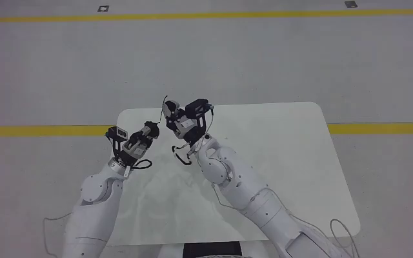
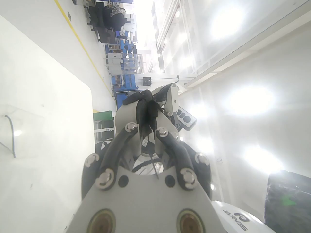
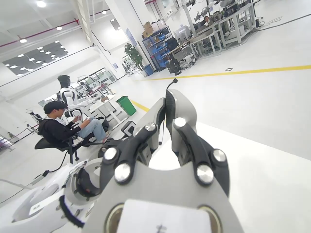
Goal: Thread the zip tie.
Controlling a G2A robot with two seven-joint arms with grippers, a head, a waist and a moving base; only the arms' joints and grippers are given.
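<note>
On the left, my left pincer [image 2: 145, 101] is squeezed shut above the white worktop [image 1: 277, 155]. Its black pads are pressed together, and I cannot tell if anything is caught between them. Just to its right, and a bit farther out over the worktop, my right pincer [image 3: 166, 100] is squeezed shut too, and it is holding the black zip tie [image 3: 174, 81]. The tie is up in the air, not lying on the worktop. A short bit of it pokes out past the tips and ends in a little head. The tie's long line runs down from the right pincer toward the left one. The head sits up and to the right of the left pincer, close by but not touching. I think the threading is not done yet. The left arm is the near one, and the thin tail must be lined up with that small head.
</note>
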